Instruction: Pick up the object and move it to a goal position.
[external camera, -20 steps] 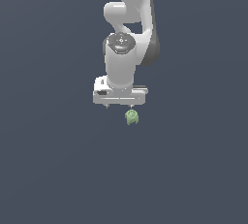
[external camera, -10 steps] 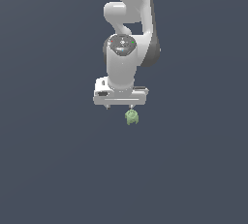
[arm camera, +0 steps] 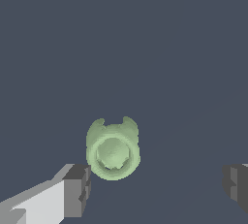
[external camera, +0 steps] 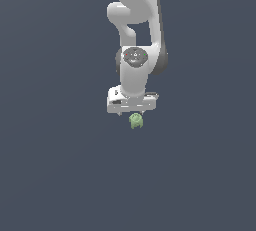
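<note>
Below the frame's centre: the gripper (external camera: 131,114) is being shown in the exterior view, hanging from the white arm (external camera: 136,35) that is reaching down from the upper middle of the frame.
Object: the object (external camera: 136,121), a small light-green lumpy thing, is being seen just under the gripper's white body, slightly toward the exterior view's right of its middle.
Background: a plain dark grey-blue ground (external camera: 55,175) is filling the rest of the frame; no edge or surface line is being shown on it.
Shown only by the exterior view: the whole arm, its round joint cap with small red and green marks, and the height of the gripper against the frame are being given here; the fingers are too small and hidden to be told apart.
Shown only by the wrist view: the gripper (arm camera: 157,186) is being seen with its two dark finger pads (arm camera: 77,189) spread wide, one low at the left and one at the right edge.
Grip state: the jaws are being held apart, nothing being clasped.
Object in the wrist view: the object (arm camera: 113,149) is being seen as a roundish ring-like lump with two small prongs, lying between the pads but close beside the left one; whether it is touching that pad cannot be told.
</note>
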Robot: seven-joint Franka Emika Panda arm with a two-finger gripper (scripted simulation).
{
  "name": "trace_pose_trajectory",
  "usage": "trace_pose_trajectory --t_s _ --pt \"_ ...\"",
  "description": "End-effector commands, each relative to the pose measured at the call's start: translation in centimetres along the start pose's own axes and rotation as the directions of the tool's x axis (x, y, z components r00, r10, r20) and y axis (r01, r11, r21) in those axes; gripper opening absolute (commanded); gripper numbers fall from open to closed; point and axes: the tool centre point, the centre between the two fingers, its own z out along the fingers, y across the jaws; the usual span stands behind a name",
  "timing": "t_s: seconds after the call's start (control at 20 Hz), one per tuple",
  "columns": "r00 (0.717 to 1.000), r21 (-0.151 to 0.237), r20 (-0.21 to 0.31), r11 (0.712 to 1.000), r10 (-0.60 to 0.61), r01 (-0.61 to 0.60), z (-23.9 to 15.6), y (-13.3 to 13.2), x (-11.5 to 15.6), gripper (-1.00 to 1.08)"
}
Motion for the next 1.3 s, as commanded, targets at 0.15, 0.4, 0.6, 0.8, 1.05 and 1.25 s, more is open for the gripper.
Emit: trace_pose_trajectory --t_s 0.15,0.4,0.6,0.8,1.05,1.25 --pt "0.999 0.016 -0.014 0.999 -0.046 0.046 2.3 -2.0 -0.8 1.0" --pt "0.998 0.023 -0.021 0.998 -0.066 0.067 3.3 -3.0 -1.2 1.0" --pt "0.997 0.023 -0.02 0.997 -0.068 0.068 3.4 -3.1 -1.2 1.0" --pt "0.997 0.023 -0.02 0.997 -0.068 0.068 3.9 -3.1 -1.2 1.0" --pt "0.997 0.024 -0.021 0.997 -0.069 0.069 6.1 -3.2 -1.3 1.0" --pt "0.997 0.024 -0.021 0.997 -0.069 0.07 7.8 -3.2 -1.3 1.0"
